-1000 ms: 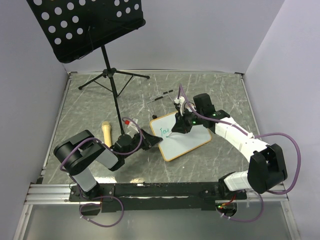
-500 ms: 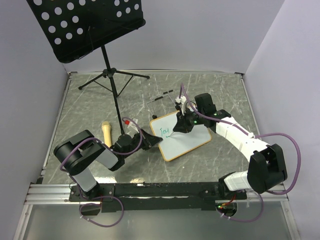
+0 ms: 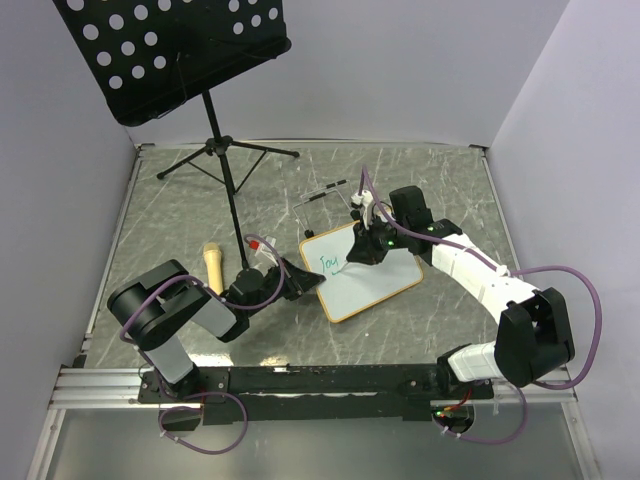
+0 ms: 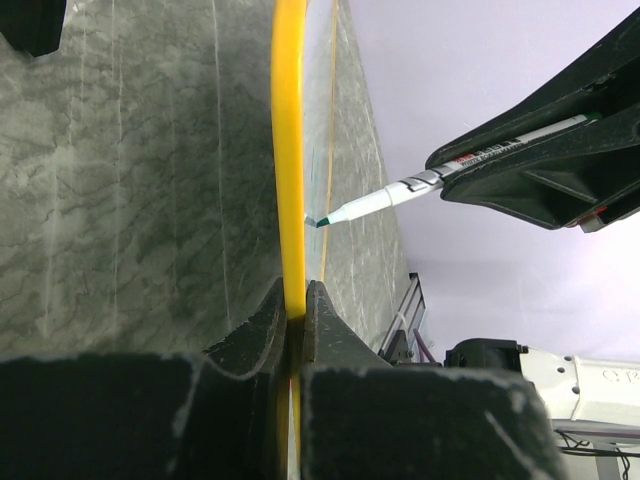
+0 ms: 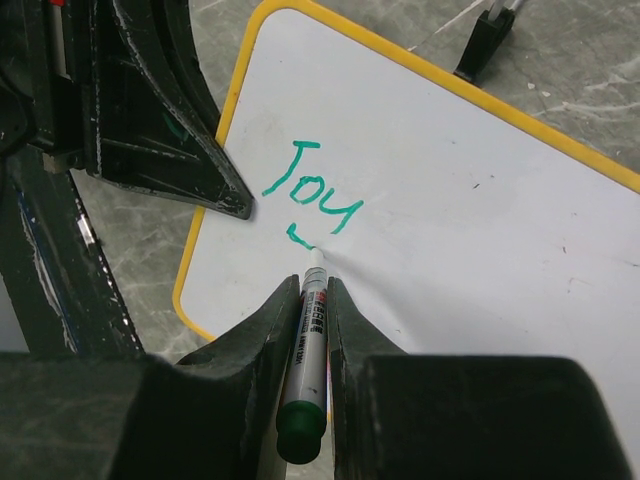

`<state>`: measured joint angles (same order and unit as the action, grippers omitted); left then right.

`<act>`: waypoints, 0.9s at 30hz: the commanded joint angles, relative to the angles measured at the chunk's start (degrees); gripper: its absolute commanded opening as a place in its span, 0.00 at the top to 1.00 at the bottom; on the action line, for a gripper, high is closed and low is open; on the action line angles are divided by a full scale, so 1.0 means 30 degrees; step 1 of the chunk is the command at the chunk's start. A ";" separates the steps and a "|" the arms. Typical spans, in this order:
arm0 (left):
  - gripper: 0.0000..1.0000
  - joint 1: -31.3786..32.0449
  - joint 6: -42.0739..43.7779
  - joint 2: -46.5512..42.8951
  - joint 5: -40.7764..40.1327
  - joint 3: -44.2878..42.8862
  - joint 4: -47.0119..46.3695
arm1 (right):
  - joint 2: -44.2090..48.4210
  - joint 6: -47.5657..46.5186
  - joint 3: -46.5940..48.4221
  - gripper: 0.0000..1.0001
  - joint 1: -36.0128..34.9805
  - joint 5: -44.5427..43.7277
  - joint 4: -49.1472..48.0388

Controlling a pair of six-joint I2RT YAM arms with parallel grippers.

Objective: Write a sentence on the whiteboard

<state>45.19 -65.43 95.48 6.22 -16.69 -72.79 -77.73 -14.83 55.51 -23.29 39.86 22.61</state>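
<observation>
Standing at far left, a black perforated music stand (image 3: 170, 50) rises on its tripod. Beside the left arm lies a small tan object (image 3: 213, 264), possibly a toy microphone, though it is too small to tell. The left gripper (image 4: 295, 300) is pinched tight on the yellow-tan frame of the whiteboard (image 3: 378, 282), which sits mid-table, turned at an angle. Just behind it stands a thin wire rack (image 3: 322, 198). Green letters (image 5: 315, 200) reading "Joy" mark the board's left end. The right gripper (image 5: 312, 290) is closed around a green-capped marker (image 5: 308, 350), whose tip touches the board at a short stroke just below the letters.
</observation>
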 commanded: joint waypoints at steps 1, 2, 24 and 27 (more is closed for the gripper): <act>0.99 -0.0004 0.0481 0.0077 0.0388 -0.0355 -0.8079 | -0.0046 -0.0067 0.0775 1.00 0.0175 -0.1039 -0.1091; 0.99 -0.0004 0.0452 0.0077 0.0417 -0.0384 -0.8079 | -0.0046 -0.0037 0.0775 1.00 0.0146 -0.1068 -0.1092; 0.99 0.0171 0.0394 0.0428 0.0359 -0.0384 -0.8401 | 0.0510 0.0197 0.0571 1.00 0.0117 -0.0805 -0.1853; 0.99 0.0201 0.0365 0.0487 0.0388 -0.0385 -0.8401 | 0.0482 0.0227 0.0629 1.00 0.0146 -0.0629 -0.1824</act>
<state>45.10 -65.91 96.27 6.26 -16.69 -73.21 -77.69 -14.17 55.53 -23.24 37.58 19.64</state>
